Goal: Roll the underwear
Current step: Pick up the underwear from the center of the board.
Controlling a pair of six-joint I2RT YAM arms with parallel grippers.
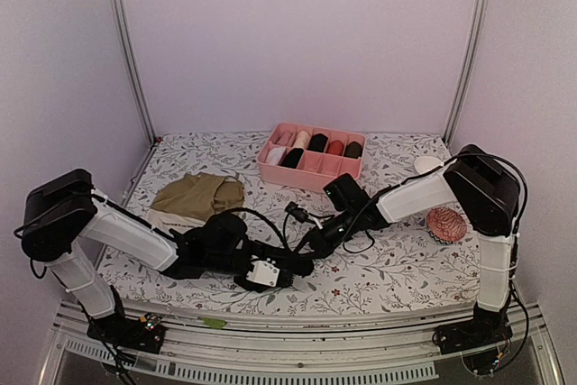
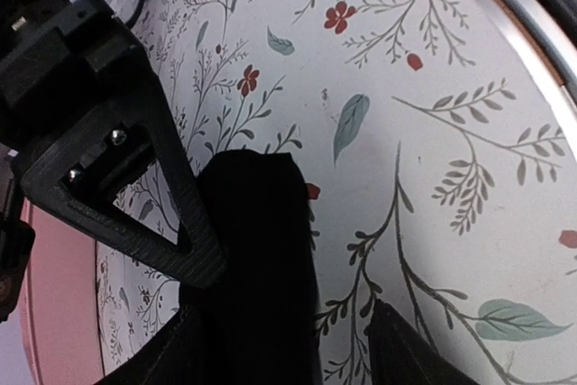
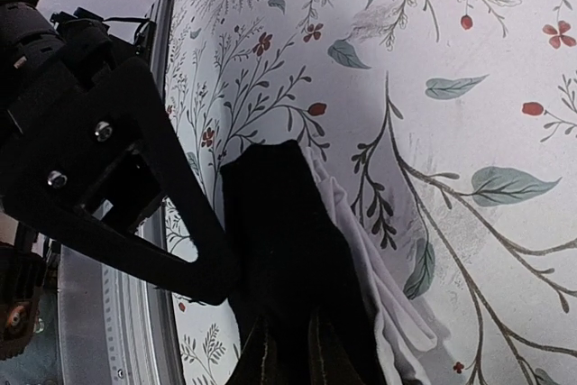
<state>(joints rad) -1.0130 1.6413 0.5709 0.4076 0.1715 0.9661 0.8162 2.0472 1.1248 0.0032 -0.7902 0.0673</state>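
A black underwear (image 3: 279, 232) with white trim (image 3: 379, 277) lies as a narrow folded strip on the floral table near the front middle. My right gripper (image 3: 297, 362) is shut on its near end. In the left wrist view the same strip (image 2: 257, 250) lies between my left gripper's (image 2: 288, 358) spread fingers, against one finger and apart from the other finger (image 2: 406, 349). In the top view the two grippers meet, left (image 1: 290, 266) and right (image 1: 308, 242), and the black strip is hard to tell apart there. An olive-brown underwear (image 1: 198, 194) lies flat at the left.
A pink divided box (image 1: 311, 166) with several rolled items stands at the back middle. A red-and-white patterned ball (image 1: 446, 223) sits by the right arm, a white item (image 1: 426, 165) behind it. The metal front rail (image 1: 270, 322) runs close in front of the grippers.
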